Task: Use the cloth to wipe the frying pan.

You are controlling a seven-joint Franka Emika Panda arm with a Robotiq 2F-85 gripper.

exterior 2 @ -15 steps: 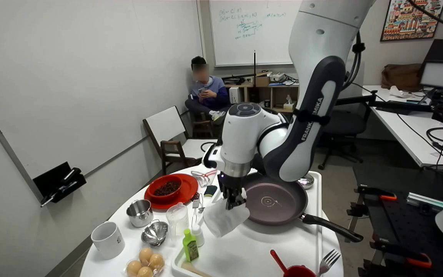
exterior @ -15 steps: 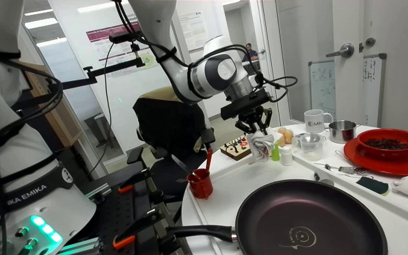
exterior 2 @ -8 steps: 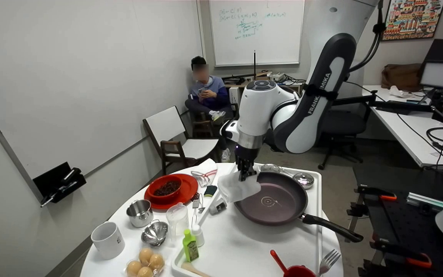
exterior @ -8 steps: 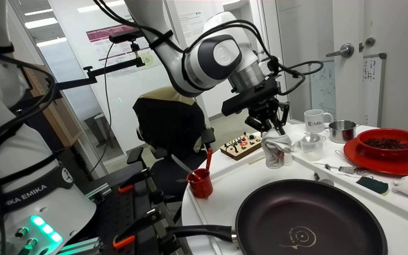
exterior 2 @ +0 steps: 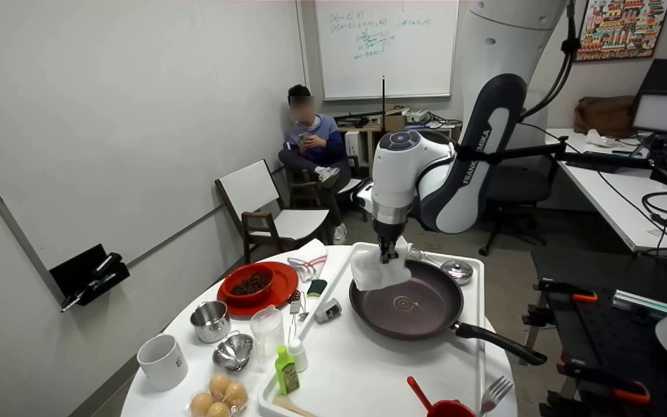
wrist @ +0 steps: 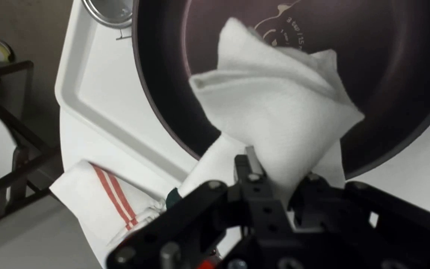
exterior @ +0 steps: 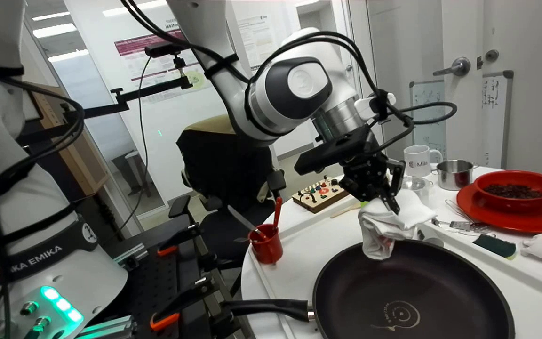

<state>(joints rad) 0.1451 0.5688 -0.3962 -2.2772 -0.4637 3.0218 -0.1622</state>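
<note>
Cloth (wrist: 278, 108) hangs pinched in my gripper (exterior: 391, 205), fingers (wrist: 253, 162) closed on the fabric, partly over the frying pan (exterior 2: 414, 315), contact unclear, "3 tsp" marking (wrist: 294, 28) legible just in wrist view, black handle (exterior 2: 498, 343) showing only in both exterior views.

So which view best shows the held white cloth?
The wrist view: the cloth is largest, folds distinct. Both exterior views show it smaller, hanging from the black gripper at the edge of the dark round frying pan.

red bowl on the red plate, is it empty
No, the red bowl holds a layer of small dark pieces in both exterior views.
</note>
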